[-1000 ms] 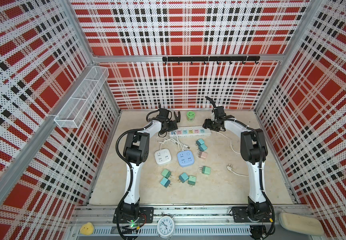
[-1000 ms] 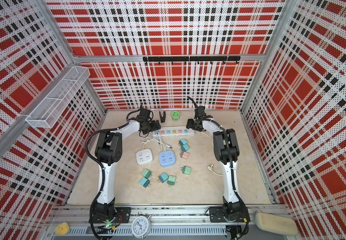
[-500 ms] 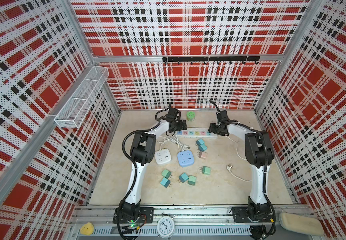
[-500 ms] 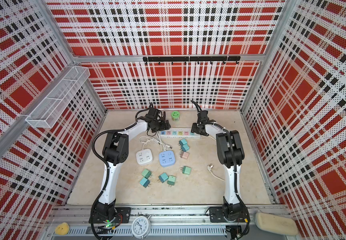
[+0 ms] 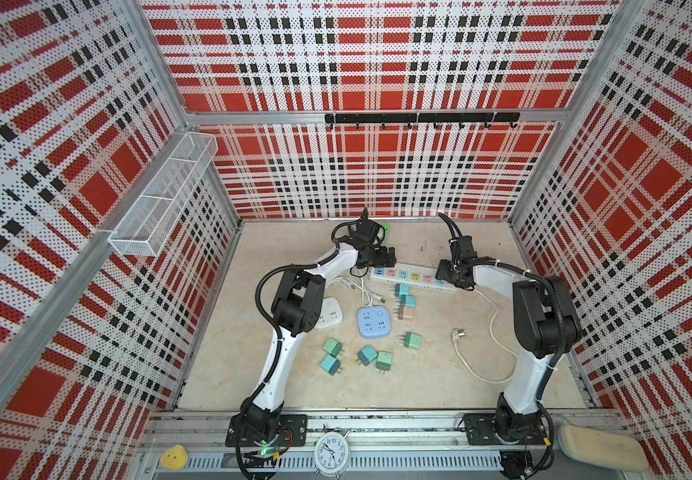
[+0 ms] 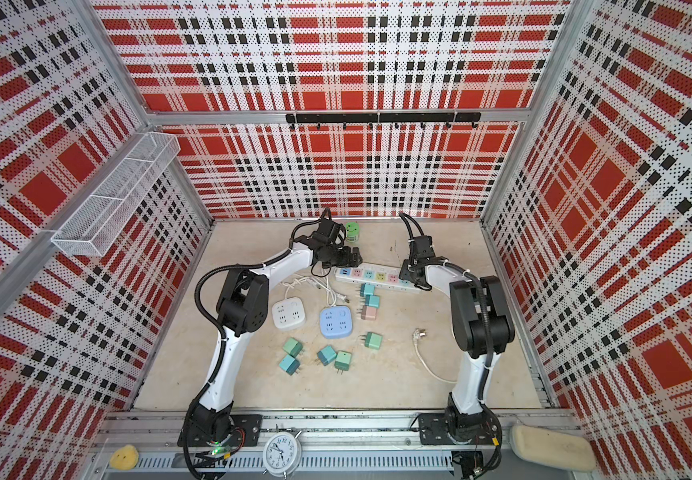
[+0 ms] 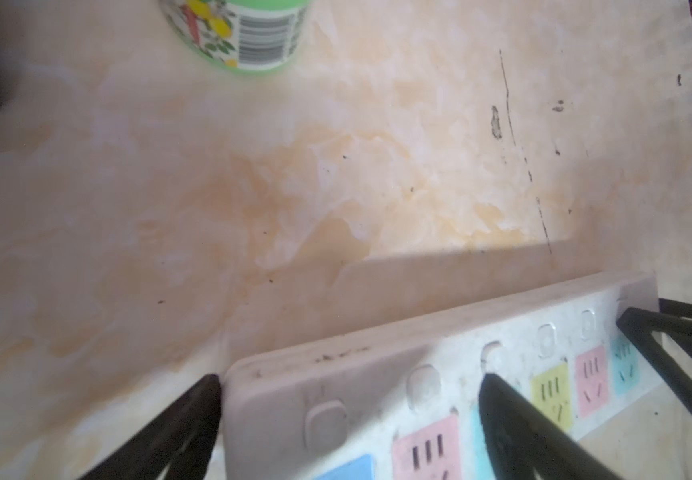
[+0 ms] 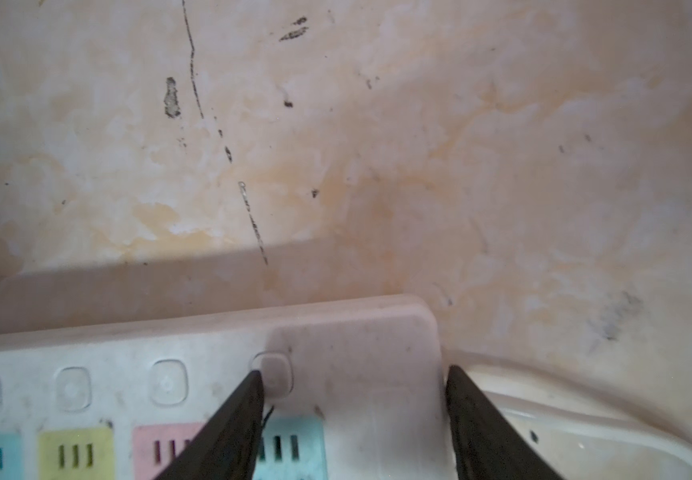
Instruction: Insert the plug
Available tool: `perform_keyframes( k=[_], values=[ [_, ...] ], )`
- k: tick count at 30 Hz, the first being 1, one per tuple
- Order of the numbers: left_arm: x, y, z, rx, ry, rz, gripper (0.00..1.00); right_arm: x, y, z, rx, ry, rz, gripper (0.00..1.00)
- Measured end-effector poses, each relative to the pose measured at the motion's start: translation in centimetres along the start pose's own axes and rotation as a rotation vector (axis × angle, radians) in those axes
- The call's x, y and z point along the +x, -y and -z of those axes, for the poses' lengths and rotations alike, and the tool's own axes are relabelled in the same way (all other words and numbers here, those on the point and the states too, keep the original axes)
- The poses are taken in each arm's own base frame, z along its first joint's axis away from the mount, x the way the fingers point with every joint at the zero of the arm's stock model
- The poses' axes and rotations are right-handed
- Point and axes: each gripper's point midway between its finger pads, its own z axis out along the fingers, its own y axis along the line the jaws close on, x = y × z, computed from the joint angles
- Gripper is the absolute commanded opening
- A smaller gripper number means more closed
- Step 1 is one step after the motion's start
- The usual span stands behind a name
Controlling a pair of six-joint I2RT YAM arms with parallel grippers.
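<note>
While we straddle both power strip (image 5: 412,277) ends, no plug (image 5: 411,340) picked | left gripper (image 7: 350,382) wide open, right gripper (image 8: 352,372) half open, both moving the strip | next: keep moving it toward the front

Both arms stretched toward far end, elbows bent, forearms angled inward toward each other; wrists pitched down; left gripper (image 7: 350,382) low, jaws spread wide; right gripper (image 8: 352,372) low, jaws parted, narrower

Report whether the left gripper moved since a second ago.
Yes: in both top views the left gripper shifted from left of the green jar to in front of it.
</note>
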Motion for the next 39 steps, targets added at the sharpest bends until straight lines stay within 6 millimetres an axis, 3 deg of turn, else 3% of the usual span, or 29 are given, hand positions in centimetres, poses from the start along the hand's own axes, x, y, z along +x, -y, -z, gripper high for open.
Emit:
perform_keyframes(
  k=[4, 8, 16, 21, 39],
  values=[
    [1.0, 0.6, -0.4, -0.025, -0.009, -0.028, 0.97, 0.4, 0.7, 0.3, 0.017, 0.016, -0.001, 0.69],
    [3.3, 0.6, -0.9, -0.066, -0.024, -0.061, 0.97, 0.8, 1.1, 0.6, 0.023, 0.021, 0.003, 0.68],
    [7.9, 1.4, 1.2, -0.106, -0.006, -0.086, 0.98, 2.5, 1.7, 1.6, 0.01, 0.029, 0.01, 0.69],
    [9.7, 1.1, 2.5, -0.125, 0.032, -0.084, 0.98, 4.0, 1.1, 2.4, 0.002, 0.027, 0.041, 0.7],
    [10.6, 0.3, 4.2, -0.188, 0.129, -0.094, 0.99, 6.8, 0.2, 4.2, -0.017, 0.069, 0.035, 0.7]
  ],
)
